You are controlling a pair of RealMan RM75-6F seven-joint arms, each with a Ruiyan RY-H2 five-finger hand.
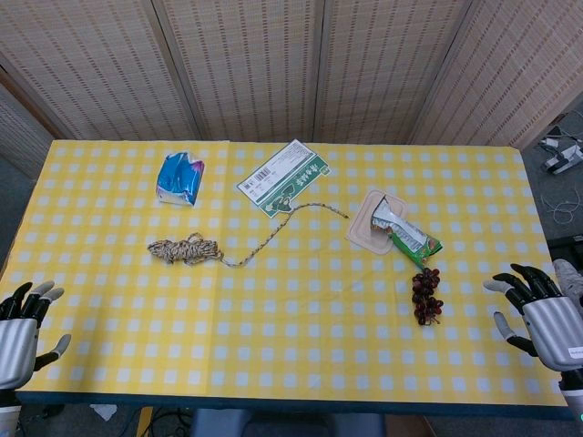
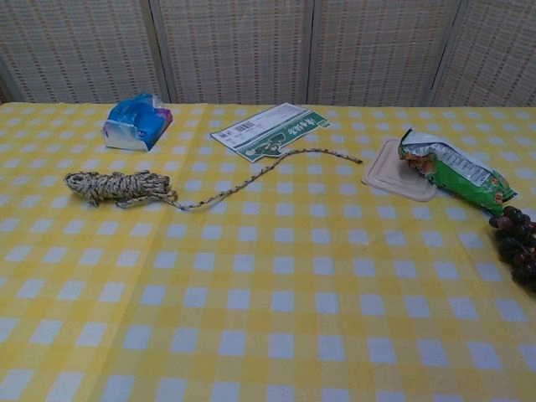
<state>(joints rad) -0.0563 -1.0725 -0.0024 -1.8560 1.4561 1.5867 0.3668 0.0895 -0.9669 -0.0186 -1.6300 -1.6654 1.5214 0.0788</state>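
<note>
Grapes cut by chest-view edge; right robot hand partly cropped.

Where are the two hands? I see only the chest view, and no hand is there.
Observer: The head view shows the right hand at the table's near right corner, fingers apart, holding nothing.
Operator: What is nearest to it?
Observer: The grapes, apart from it.
Operator: And the left hand?
Observer: The left hand is at the near left corner, also holding nothing. The rope bundle lies nearest, well apart.
</note>
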